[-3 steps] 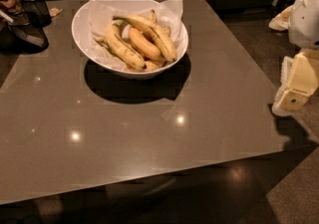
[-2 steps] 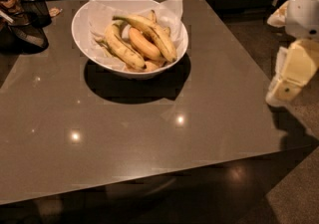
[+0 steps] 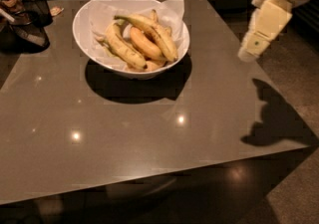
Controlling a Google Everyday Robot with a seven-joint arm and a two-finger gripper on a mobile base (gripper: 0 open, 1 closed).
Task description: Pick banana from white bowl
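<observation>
The white bowl [image 3: 82,29] stands on the far part of the grey table, lined with crumpled white paper. The banana [image 3: 158,35], long, curved and speckled, with a dark greenish stem pointing left, lies on top of the pile in the bowl. A plump orange-yellow banana [image 3: 143,44] lies just in front of it, and a paler yellow one [image 3: 122,50] lies at the left. My gripper [image 3: 248,53] hangs in the air above the table's right edge, well right of the bowl and apart from it.
Dark containers and clutter [image 3: 25,14] stand on the table's far left corner. The arm's shadow [image 3: 276,118] falls on the table's right side. The table's front edge [image 3: 149,185] and right edge [image 3: 259,73] drop to a dark floor.
My arm and gripper have risen and swung left, from beside the table's right edge to above it, closer to the bowl. The bowl and bananas have not moved.
</observation>
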